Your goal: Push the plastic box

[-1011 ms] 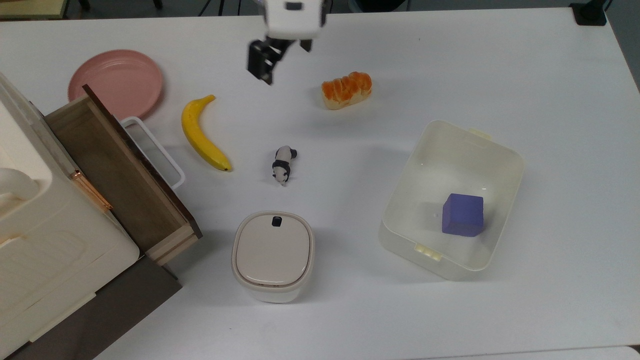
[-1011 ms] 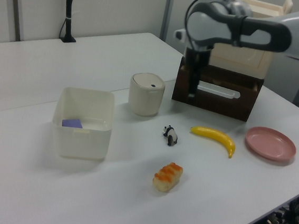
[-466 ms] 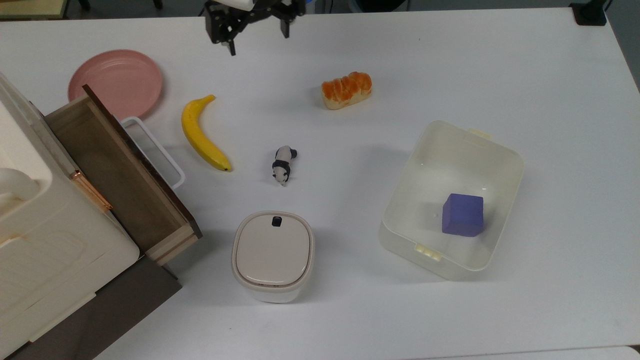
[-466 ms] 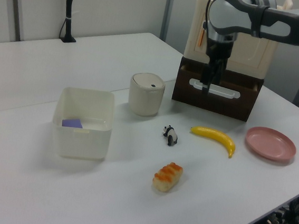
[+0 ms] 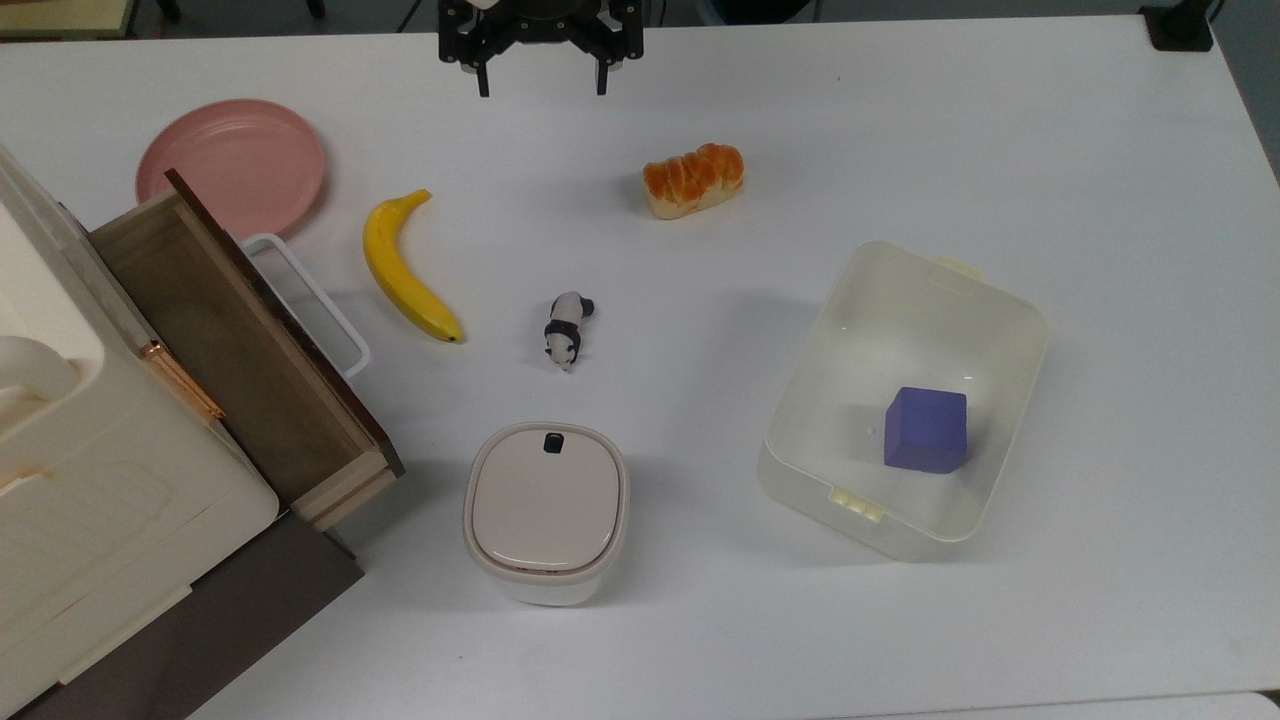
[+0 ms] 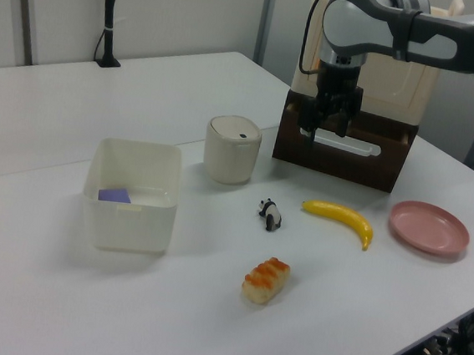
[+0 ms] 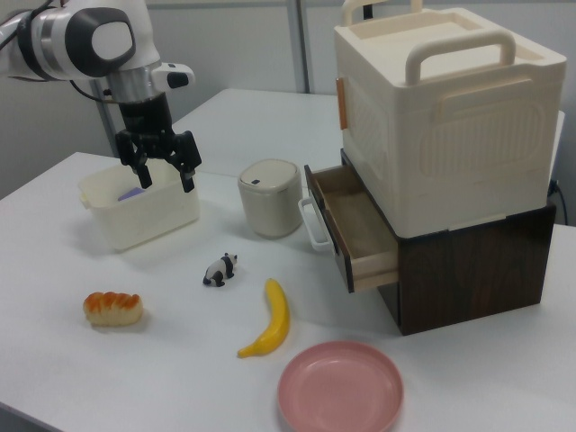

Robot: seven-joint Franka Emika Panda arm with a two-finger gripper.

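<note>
The gripper (image 5: pixel 540 88) hung above the desk (image 5: pixel 1000 130) near the top view's upper edge, its two fingers spread apart and holding nothing. The plastic box (image 5: pixel 1015 330) stood on the desk at the top view's right, lidless and upright, well apart from the gripper. A purple cube (image 5: pixel 927 429) lay inside the box, near the wall on the top view's right. A bread roll (image 5: pixel 693 179) lay between gripper and box. A toy panda (image 5: pixel 567 329) stood near the desk's middle, with a banana (image 5: pixel 404 269) and a pink plate (image 5: pixel 232 165) toward the top view's left. A lidded container (image 5: pixel 546 511) with a dark button stood below the panda in the top view. A cream cabinet (image 7: pixel 441 117) showed a wooden drawer (image 7: pixel 354 229) pulled open.
</note>
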